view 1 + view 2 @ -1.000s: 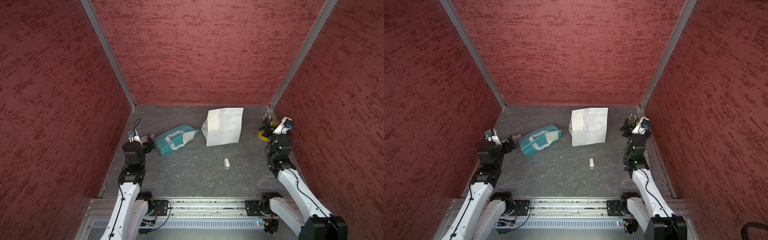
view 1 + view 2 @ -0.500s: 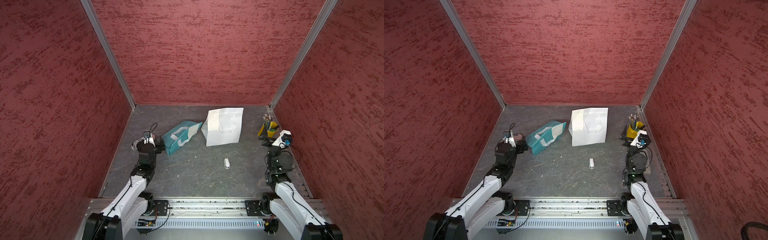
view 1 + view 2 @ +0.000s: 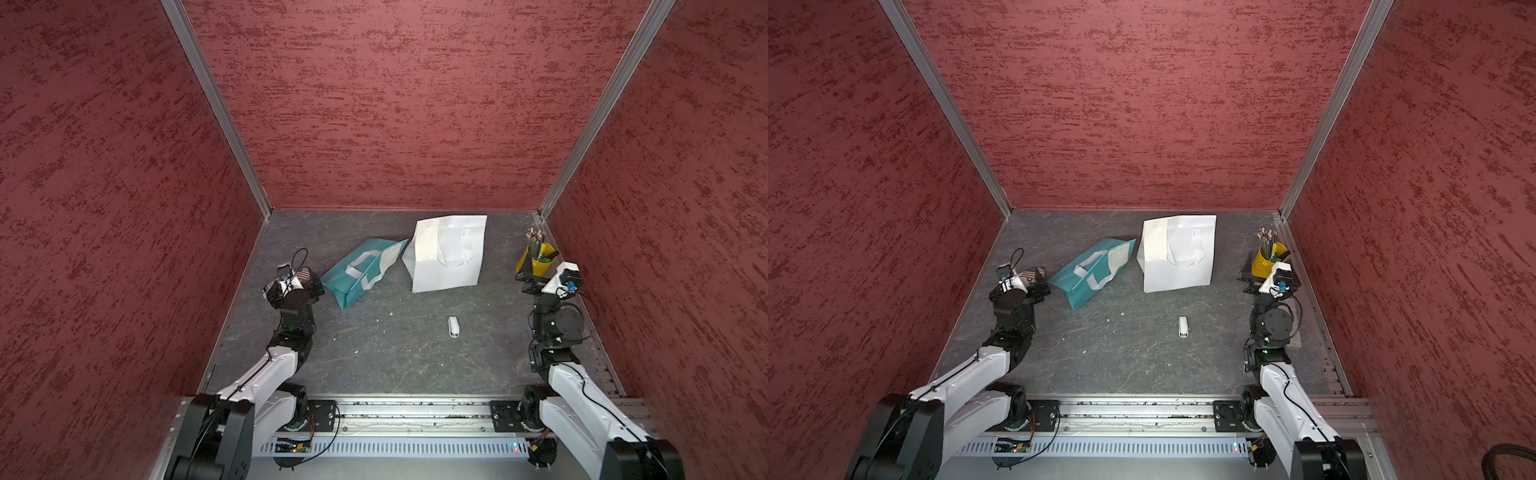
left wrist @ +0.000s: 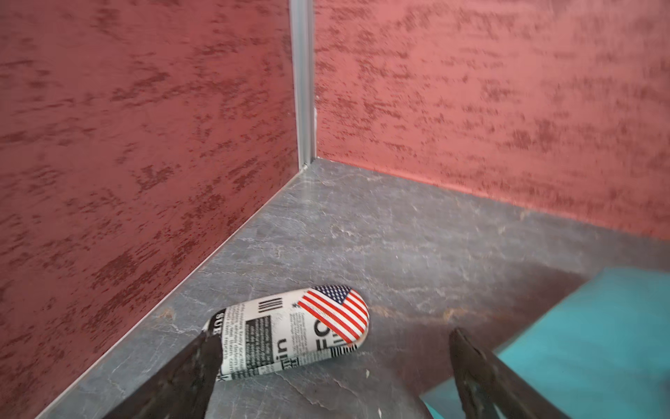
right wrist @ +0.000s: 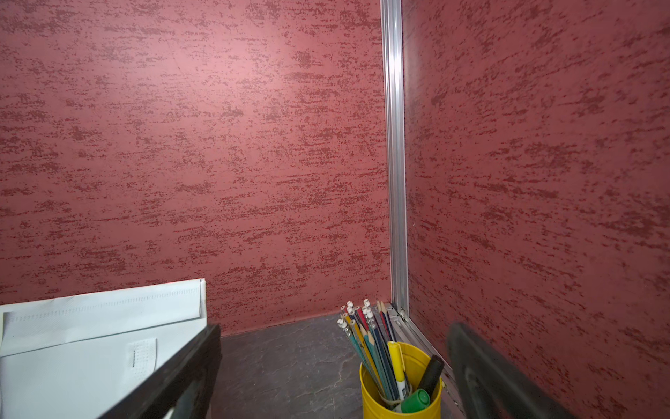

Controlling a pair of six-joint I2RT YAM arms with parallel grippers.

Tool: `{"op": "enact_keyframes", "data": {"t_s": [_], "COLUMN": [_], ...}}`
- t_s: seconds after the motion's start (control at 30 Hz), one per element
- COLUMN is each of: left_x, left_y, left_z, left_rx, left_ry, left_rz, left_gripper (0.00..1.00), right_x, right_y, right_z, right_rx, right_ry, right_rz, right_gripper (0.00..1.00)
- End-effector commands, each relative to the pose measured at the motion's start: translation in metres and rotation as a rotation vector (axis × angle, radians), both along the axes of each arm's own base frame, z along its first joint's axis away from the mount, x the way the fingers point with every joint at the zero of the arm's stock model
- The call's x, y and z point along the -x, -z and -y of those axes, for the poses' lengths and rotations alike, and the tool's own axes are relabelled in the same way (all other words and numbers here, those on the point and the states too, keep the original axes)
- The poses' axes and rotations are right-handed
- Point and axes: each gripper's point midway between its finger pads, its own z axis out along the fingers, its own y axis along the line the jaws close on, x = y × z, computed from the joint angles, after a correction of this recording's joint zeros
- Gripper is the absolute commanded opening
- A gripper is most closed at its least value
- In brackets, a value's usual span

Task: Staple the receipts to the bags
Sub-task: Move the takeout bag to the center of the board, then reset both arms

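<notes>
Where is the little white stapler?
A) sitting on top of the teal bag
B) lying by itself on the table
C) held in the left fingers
B: the stapler lies alone on the gray table, apart from the teal bag, with nothing gripping it.

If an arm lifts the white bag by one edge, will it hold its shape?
Probably not. The white bag lies flat, with creases, so it looks thin and likely to droop. The receipt on it might slide off unless already stapled; that can't be seen.
</notes>
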Motion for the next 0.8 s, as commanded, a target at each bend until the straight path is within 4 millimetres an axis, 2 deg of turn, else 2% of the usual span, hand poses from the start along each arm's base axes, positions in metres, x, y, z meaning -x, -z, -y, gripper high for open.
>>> {"op": "enact_keyframes", "data": {"t_s": [0.0, 0.13, 0.3, 0.43, 0.57, 0.67, 0.77], "left_x": [0.013, 0.022, 0.009, 0.003, 0.013, 0.024, 0.028], "left_y": [0.0, 0.005, 0.014, 0.007, -0.011, -0.015, -0.005], "left_z": [-0.009, -0.016, -0.015, 0.005, 0.025, 0.017, 0.012], "left_rx": [0.046, 0.043, 0.053, 0.008, -0.019, 0.041, 0.057], "left_ry": [-0.019, -0.038, -0.037, 0.025, 0.152, 0.142, 0.132], "left_rz": [0.024, 0.024, -0.015, -0.033, -0.028, 0.008, 0.05], "left_gripper": [1.0, 1.0, 1.0, 1.0, 1.0, 1.0, 1.0], "right_x": [-0.005, -0.011, -0.019, -0.021, -0.022, -0.025, -0.027], "right_y": [-0.002, 0.009, 0.022, 0.023, 0.027, 0.031, 0.032], "right_z": [-0.004, 0.0, 0.004, 0.002, 0.002, 0.001, -0.003], "right_rx": [-0.015, -0.06, -0.099, -0.09, -0.084, -0.097, -0.106], "right_ry": [-0.029, -0.019, -0.003, -0.01, -0.01, -0.016, -0.047], "right_rz": [0.002, -0.026, -0.072, -0.099, -0.109, -0.115, -0.101], "right_gripper": [0.99, 0.99, 0.99, 0.99, 0.99, 0.99, 0.99]}}
